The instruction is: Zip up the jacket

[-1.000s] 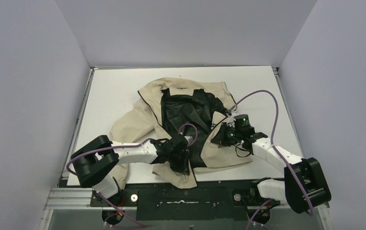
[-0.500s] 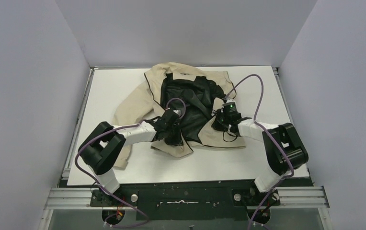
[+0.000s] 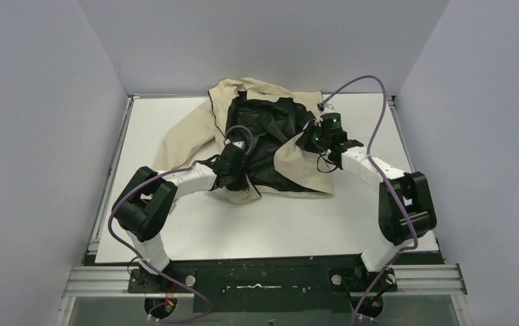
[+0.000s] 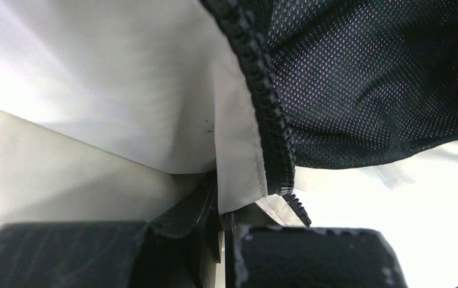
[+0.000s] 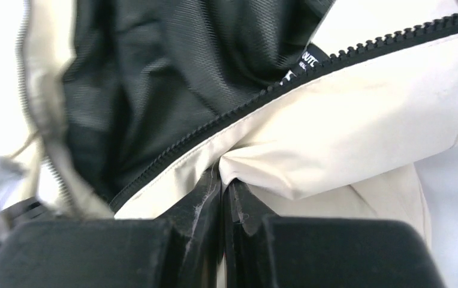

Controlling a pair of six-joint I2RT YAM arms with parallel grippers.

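Note:
The beige jacket (image 3: 187, 139) lies open at the far middle of the table, its black lining (image 3: 263, 136) facing up. My left gripper (image 3: 235, 171) is shut on the jacket's left front edge, pinching beige fabric (image 4: 238, 168) beside the dark zipper teeth (image 4: 271, 138). My right gripper (image 3: 311, 141) is shut on a fold of the right front panel (image 5: 310, 162), just below its zipper teeth (image 5: 244, 111). Both zipper edges are apart. The jacket's far part is bunched against the back wall.
The white table (image 3: 277, 224) has grey walls at the back and both sides. Purple cables (image 3: 362, 85) loop above both arms. A raised rail (image 3: 114, 170) runs along the table's left edge.
Both grippers have moved away from the near edge toward the back wall, dragging the jacket with them. The jacket's top has bunched up against the back wall.

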